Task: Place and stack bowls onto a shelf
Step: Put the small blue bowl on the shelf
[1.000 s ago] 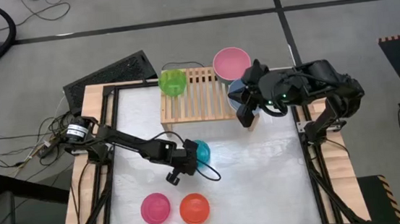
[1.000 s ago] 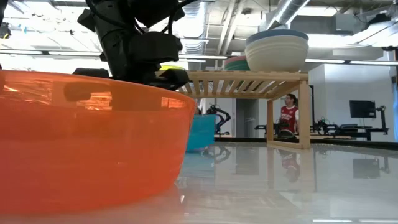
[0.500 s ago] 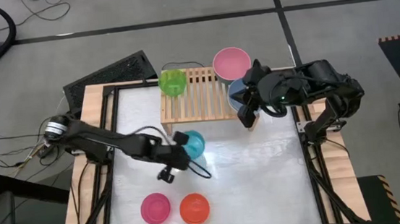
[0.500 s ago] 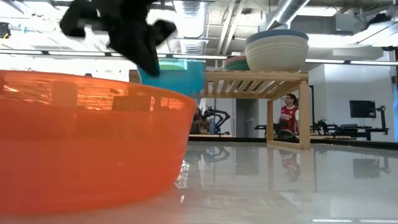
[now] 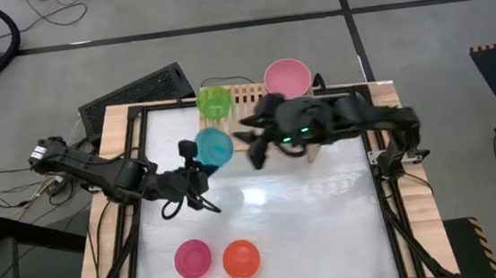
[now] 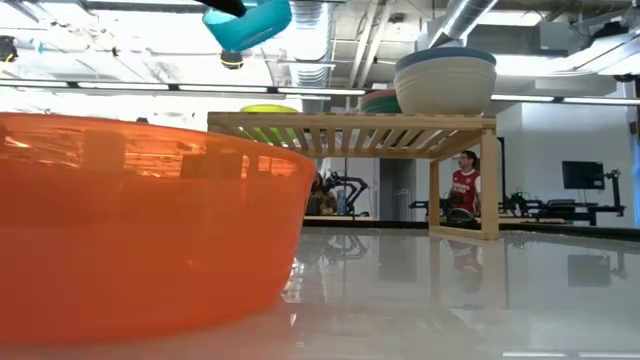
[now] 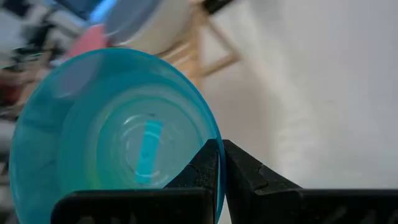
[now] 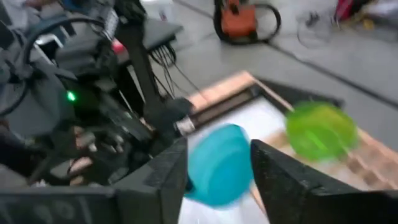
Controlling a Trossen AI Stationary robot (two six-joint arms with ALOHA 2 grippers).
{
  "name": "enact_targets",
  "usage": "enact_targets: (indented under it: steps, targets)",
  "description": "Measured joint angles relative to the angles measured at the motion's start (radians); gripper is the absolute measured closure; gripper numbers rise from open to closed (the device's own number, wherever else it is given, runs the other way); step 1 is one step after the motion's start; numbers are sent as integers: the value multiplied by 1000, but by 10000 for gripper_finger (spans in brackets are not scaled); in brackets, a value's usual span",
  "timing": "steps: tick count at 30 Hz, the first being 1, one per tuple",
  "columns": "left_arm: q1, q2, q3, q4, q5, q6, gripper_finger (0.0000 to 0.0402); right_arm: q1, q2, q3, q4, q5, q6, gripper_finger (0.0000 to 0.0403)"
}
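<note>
1. The left gripper (image 5: 192, 162) pinches the rim of the cyan bowl (image 5: 214, 146), holding it in the air just in front of the shelf (image 5: 249, 94); in the left wrist view its two fingers (image 7: 208, 168) are pressed together on the bowl's edge (image 7: 118, 134).
2. In the low view the cyan bowl (image 6: 248, 22) hangs tilted, well above the slatted top of the shelf (image 6: 350, 128).
3. The right gripper (image 5: 254, 152) reaches across the shelf toward the cyan bowl, its fingers (image 8: 171, 168) spread apart with the bowl (image 8: 221, 163) seen between them.
4. The green bowl (image 5: 214, 101) sits on the left end of the shelf, and the light pink bowl (image 5: 287, 77) sits at its rear right.
5. A slate blue bowl (image 6: 445, 57) is stacked in a cream bowl (image 6: 446, 88) on the shelf's right end.
6. The magenta bowl (image 5: 193, 258) and the orange bowl (image 5: 240, 258) rest side by side on the table (image 5: 327, 213), near its front edge.
</note>
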Motion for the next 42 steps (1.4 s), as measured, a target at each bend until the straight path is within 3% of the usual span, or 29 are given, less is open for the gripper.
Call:
enact_targets:
  steps: [3, 12, 31, 42]
  targets:
    - [1, -2, 3, -4, -82, 36, 401, -12, 60, 0, 91, 0, -46, 183]
    - [2, -2, 7, -6, -292, 199, 401, -72, 149, -1, 61, 30, -55, 196]
    - [85, 5, 8, -27, -299, 375, 401, -126, 146, 0, 42, 29, -56, 205]
    - [132, 25, 8, 101, -288, 594, 401, -167, 150, 0, 37, 53, -67, 207]
